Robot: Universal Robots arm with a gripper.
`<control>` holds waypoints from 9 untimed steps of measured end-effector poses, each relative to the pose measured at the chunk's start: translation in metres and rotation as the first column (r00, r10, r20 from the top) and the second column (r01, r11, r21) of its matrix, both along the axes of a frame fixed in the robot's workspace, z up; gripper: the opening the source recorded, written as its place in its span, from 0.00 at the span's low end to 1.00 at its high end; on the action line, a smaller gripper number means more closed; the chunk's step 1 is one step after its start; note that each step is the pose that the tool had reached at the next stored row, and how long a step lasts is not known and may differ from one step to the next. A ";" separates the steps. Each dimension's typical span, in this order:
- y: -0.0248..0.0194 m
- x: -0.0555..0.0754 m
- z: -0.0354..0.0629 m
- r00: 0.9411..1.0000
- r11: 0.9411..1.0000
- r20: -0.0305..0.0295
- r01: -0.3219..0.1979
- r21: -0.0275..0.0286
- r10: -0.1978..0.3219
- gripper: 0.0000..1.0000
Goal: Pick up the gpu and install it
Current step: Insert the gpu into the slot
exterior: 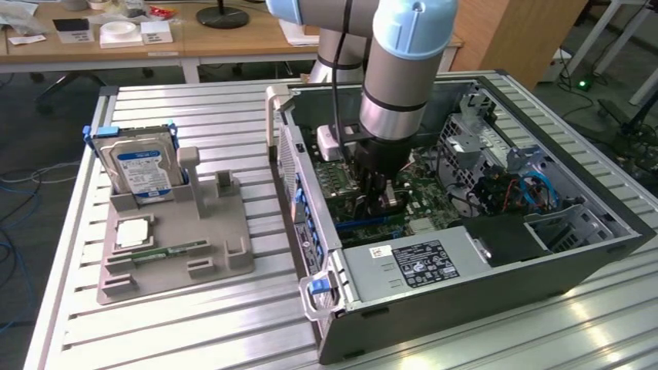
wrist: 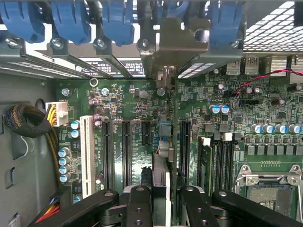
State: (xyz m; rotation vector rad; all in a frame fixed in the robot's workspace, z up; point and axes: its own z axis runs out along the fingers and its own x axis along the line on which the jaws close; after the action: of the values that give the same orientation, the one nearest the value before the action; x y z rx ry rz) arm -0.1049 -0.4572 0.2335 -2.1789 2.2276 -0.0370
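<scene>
Inside the case [exterior: 432,308], the hand [exterior: 378,194] clamps the gpu [wrist: 164,142], seen edge-on from the wrist.

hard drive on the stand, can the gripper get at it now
Probably not yet: the gripper is inside the computer case, shut on the gpu. The hard drive itself stands upright, nothing over it.

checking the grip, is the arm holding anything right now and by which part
The gripper holds the gpu, jaws closed on the card's long edge that faces away from the motherboard; the card is seen edge-on between them.
</scene>
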 end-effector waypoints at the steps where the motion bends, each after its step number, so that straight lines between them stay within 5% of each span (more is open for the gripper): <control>1: 0.0000 0.000 -0.0002 1.000 1.000 0.000 0.000 0.000 0.000 0.27; 9: 0.0000 0.000 -0.0018 1.000 1.000 0.000 -0.001 0.000 0.001 0.27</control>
State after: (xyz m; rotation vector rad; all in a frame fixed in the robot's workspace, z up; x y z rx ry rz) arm -0.1049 -0.4572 0.2318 -2.1801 2.2265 -0.0370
